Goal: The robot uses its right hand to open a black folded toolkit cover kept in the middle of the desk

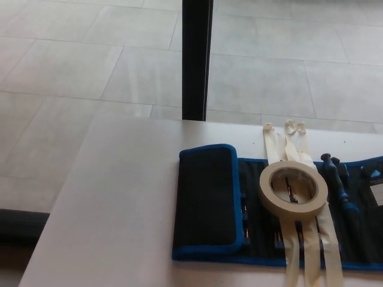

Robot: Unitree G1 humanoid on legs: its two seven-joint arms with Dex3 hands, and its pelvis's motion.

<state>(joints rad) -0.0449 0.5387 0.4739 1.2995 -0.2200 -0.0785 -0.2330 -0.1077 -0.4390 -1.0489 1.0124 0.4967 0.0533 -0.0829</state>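
the white desk (pixel 119 209) carries the black toolkit cover (pixel 263 209), blue-edged, lying flat with 1 end flap (pixel 206 194) folded over on its left end. a roll of masking tape (pixel 292 190) rests on the toolkit, right of the flap, with cream strips (pixel 281 140) running beneath it. neither hand shows, so their state cannot be told.

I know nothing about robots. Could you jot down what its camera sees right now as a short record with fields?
Surface: white desk
Main item: black toolkit cover with blue trim, left flap folded over, the rest spread open to the right
On the cover: roll of masking tape, lying flat on cream straps
Tools: blue-handled tools in the pockets
Behind the desk: black post, tiled floor
Robot hands: neither in view
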